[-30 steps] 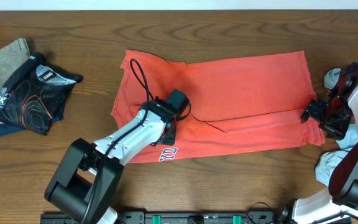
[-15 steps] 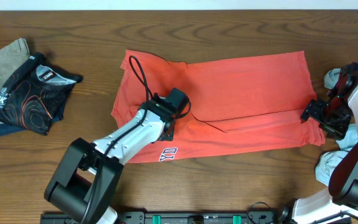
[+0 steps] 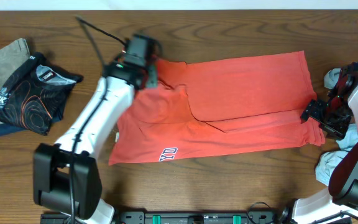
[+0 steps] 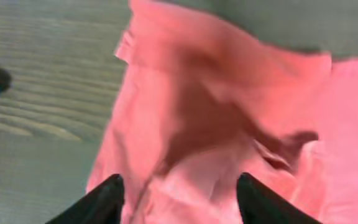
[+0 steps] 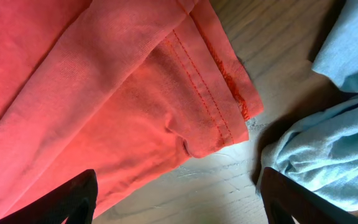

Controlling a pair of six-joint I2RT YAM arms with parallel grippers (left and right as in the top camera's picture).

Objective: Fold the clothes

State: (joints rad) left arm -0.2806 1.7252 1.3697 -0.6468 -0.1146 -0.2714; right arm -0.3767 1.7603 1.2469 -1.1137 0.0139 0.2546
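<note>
- While the dark wooden table (image 3: 229,186) carries every garment, I judge the folding to be only at an early stage.
- The coral-red short-sleeved cotton tee (image 3: 247,93) lies across the middle of the table, wide and mostly flat. Its near long edge seems turned up over the body, leaving a slanting crease. The upper-left corner is rumpled. The sleeves and the crosswise folds are not yet done.
- A black printed garment (image 3: 30,93) rests on beige cloth (image 3: 2,62) at the far left.
- Light grey-blue tees (image 5: 328,155) sit bunched at the right edge, unfolded, just beside the red hem.
- The white block lettering (image 3: 167,153) shows near the tee's lower-left edge.
- The left hand (image 4: 179,183) hangs over the rumpled corner, fingers apart, with no cloth visibly pinched; the view is blurred.
- The right hand (image 5: 178,180) stands wide over the hem corner, empty.
</note>
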